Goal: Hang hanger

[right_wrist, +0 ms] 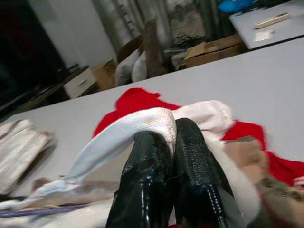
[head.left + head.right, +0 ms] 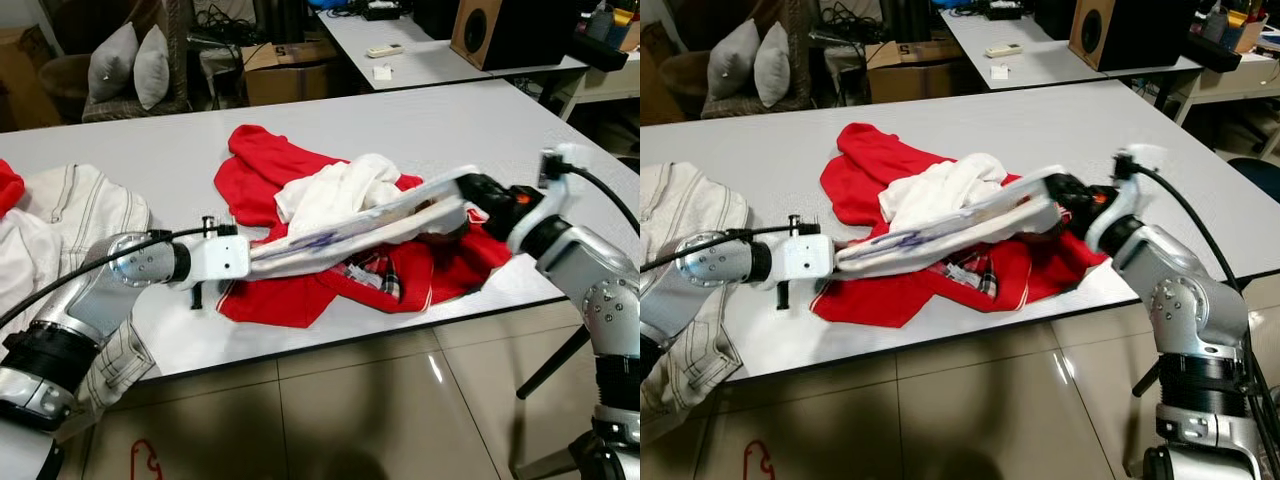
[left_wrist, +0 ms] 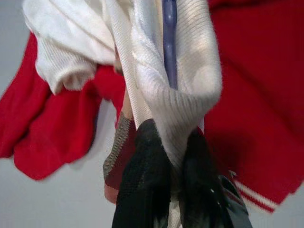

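In the left eye view, the left gripper [image 2: 262, 258] and the right gripper [image 2: 452, 196] each pinch one end of a white ribbed knit garment [image 2: 350, 225], which is stretched in a long band between them above the grey table [image 2: 420, 125]. A thin blue-purple line, perhaps a hanger [image 2: 318, 240], shows through the fabric near the left end; what it is cannot be told for sure. Under the band lies a crumpled red soft garment [image 2: 270, 165] with a checked lining, and a second bunch of white cloth rests on it. At the far left of the table lies a white jacket with dark stitching [image 2: 70, 215], partly hanging over the near edge.

In the right eye view the scene is the same. Behind the table stand two grey cushions [image 2: 752, 62], a brown cardboard box [image 2: 910, 68] and a wooden speaker [image 2: 1095, 30] on another table.

In the left wrist view, the two black fingers [image 3: 142, 180] are closed tightly on a fold of the ribbed white knit. A blue-purple rod runs inside the cloth, away from the fingers. Red fabric lies on both sides, with a white stripe at one hem.

In the right wrist view, the two glossy black fingers [image 1: 147, 185] are pressed together, clamping the other end of the white knit, which hangs in a smooth band toward the left side of the scene. Beige cloth lies beside them.
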### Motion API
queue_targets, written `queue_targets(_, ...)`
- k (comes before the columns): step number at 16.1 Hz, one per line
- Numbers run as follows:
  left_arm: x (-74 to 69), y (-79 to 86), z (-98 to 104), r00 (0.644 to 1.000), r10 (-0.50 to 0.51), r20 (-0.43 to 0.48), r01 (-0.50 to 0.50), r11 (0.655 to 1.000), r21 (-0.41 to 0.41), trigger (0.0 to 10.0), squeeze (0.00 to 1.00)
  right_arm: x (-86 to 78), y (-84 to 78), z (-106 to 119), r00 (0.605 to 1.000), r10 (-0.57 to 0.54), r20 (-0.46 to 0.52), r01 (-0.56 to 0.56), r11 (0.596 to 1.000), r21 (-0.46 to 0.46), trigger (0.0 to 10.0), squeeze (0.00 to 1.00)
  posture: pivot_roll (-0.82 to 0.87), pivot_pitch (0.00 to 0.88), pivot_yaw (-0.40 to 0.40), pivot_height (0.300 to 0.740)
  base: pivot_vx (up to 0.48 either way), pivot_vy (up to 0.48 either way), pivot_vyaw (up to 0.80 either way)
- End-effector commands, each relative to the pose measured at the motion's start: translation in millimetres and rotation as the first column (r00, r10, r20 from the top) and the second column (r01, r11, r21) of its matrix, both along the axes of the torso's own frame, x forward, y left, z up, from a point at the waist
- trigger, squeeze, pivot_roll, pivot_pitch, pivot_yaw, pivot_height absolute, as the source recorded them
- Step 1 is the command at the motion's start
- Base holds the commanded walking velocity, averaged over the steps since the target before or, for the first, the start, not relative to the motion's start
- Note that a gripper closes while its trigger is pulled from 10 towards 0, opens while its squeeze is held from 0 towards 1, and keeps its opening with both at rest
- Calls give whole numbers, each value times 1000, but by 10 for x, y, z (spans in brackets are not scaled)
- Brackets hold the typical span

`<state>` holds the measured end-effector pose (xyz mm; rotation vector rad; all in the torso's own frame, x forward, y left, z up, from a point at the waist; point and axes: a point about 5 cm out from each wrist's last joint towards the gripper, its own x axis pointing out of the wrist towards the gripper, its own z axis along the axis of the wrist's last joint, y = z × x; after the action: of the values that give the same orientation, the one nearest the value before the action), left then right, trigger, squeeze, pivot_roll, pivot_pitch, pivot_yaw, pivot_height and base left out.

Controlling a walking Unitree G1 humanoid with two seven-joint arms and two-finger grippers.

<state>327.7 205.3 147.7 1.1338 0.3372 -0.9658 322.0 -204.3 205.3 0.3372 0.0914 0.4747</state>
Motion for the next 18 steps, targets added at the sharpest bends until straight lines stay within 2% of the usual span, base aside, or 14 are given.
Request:
queue_targets(1,-43,307,-127,993,105,-59,-97,988,119,0,0,-25,-73,166,997,-53,56,52,998,25,0,0,11,0,69,740,0,0,0)
queue_targets(4,-40,152,-70,1000,1,5,-2,994,109,0,0,91,9,100,995,-90,32,87,993,78,0,0,10,0,69,740,0,0,0)
queue_targets(5,-43,86,-33,998,-37,41,33,995,93,0,0,216,-3,59,990,-144,9,142,982,123,0,0,10,0,66,740,0,0,0)
queue_targets(6,-39,50,-2,998,-46,53,43,997,63,0,0,282,-13,9,987,-163,-3,162,982,99,4784,0,10,0,64,740,0,0,0)
queue_targets(7,-29,9,44,996,-53,72,52,998,24,0,0,357,-21,-72,983,-183,-23,184,982,50,10000,0,13,0,60,740,0,0,0)
queue_targets(8,-26,-33,95,995,-58,81,60,998,-23,0,0,397,10,-155,988,-149,-27,149,989,-18,10000,0,18,0,57,740,0,0,0)
queue_targets(9,-21,-74,166,994,-70,84,75,995,-64,0,0,441,89,-226,998,-68,-18,66,993,-97,10000,1000,27,0,54,740,0,0,0)
queue_targets(11,0,-66,210,993,-69,91,75,995,-64,0,0,463,162,-234,1000,13,-15,-15,989,-148,10000,1000,39,0,48,740,0,0,0)
queue_targets(13,26,-33,223,995,-55,80,60,996,-60,0,0,438,183,-277,985,154,-78,-170,946,-276,10000,1000,43,0,53,740,0,0,0)
queue_targets(14,28,-36,219,996,-53,78,58,997,-60,0,0,427,166,-270,983,166,-79,-182,944,-276,10000,1000,43,0,53,740,0,0,0)
queue_targets(17,22,-52,185,998,-45,44,48,996,-72,0,0,320,-26,-183,964,257,-72,-267,923,-278,10000,1000,42,0,56,740,0,0,0)
queue_targets(18,24,-46,167,999,-40,33,42,997,-72,0,0,219,-134,-126,950,302,-75,-311,918,-248,10000,1000,35,0,62,740,0,0,0)
